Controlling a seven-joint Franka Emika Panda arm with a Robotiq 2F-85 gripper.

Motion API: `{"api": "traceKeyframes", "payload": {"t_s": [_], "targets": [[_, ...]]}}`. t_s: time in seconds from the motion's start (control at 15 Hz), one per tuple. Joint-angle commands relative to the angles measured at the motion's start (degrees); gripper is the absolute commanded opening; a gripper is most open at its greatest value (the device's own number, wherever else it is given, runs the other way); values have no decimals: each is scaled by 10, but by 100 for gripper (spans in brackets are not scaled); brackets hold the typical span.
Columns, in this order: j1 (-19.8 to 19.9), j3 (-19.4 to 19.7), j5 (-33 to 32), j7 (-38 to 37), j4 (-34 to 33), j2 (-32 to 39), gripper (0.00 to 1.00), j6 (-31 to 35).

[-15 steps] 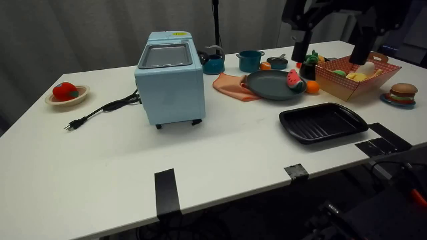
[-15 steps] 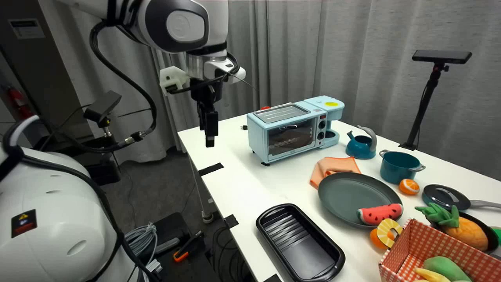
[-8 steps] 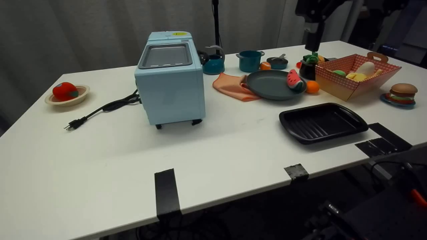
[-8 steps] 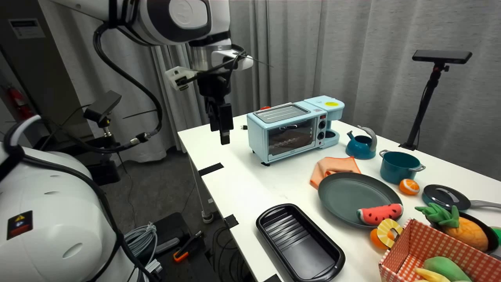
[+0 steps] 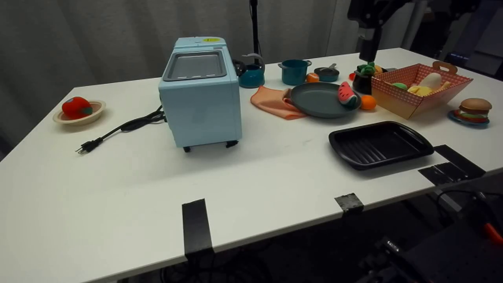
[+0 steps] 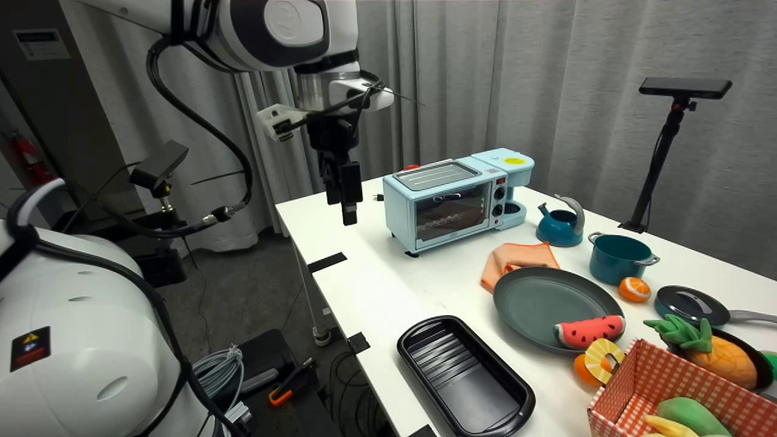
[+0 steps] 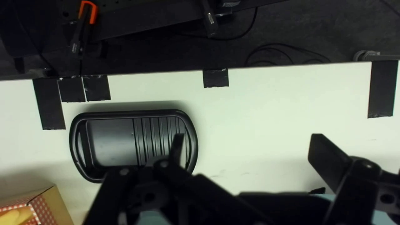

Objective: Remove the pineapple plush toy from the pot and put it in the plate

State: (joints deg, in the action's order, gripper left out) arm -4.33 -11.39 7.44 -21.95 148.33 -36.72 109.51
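The pineapple plush toy point(image 6: 725, 361) has an orange body and green leaves, and sits in the dark pot point(image 6: 764, 371) behind the checkered basket. In an exterior view its green top point(image 5: 368, 69) shows above the pot point(image 5: 360, 83). The dark grey plate point(image 6: 540, 303) lies near the orange cloth, with a watermelon slice on it; it shows also in an exterior view point(image 5: 318, 98). My gripper point(image 7: 248, 137) is open and empty, high above the table. In an exterior view the gripper point(image 6: 349, 215) hangs on the oven's side, well away from the pot. Pineapple and pot are outside the wrist view, but the plate's edge shows at its bottom.
A black ridged tray point(image 6: 467, 376) lies near the front table edge. The red checkered basket point(image 5: 416, 92) stands beside the pot. A light blue toaster oven point(image 6: 452, 200), teal kettle point(image 6: 559, 226) and teal pot point(image 6: 619, 258) stand farther back. A watermelon toy point(image 6: 589, 332) rests on the plate.
My gripper has moved a little to the right and slightly up in an exterior view over the first half second, then barely moved. The objects on the table have not moved.
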Motion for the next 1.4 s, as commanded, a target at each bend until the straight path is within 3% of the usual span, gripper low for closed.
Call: {"api": "traceKeyframes", "payload": {"t_s": [0.0,1.33], "targets": [[17,12,-15,12,-29,21,100,10],[119,143,-102,31,-260,276,100,146]]}}
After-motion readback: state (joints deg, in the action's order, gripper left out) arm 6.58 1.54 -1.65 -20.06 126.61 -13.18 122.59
